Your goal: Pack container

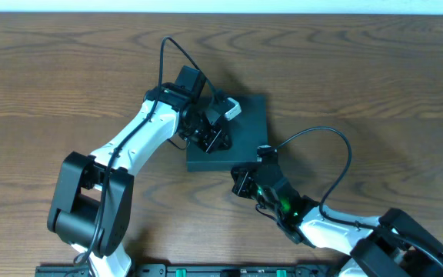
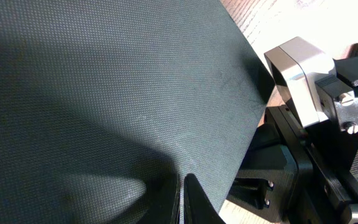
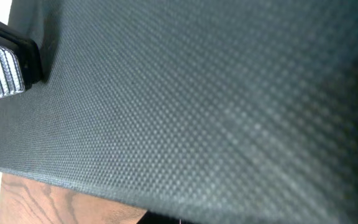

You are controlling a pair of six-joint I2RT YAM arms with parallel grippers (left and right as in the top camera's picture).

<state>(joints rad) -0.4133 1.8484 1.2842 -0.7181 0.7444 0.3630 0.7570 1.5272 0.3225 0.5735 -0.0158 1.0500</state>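
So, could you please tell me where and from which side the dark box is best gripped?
Probably the lid's rim along its right edge, approached low from the right. The container lies flat and shut; its broad square top looks too wide for jaws to span, and that edge is unobstructed.

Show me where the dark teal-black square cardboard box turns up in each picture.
Overhead: the dark teal-black square cardboard box lies mid-frame.
Left wrist: the box fills the left and middle.
Right wrist: the box fills nearly the whole picture.
Shared landmark: the brown wooden table, top right in the left wrist view, bottom left in the right.
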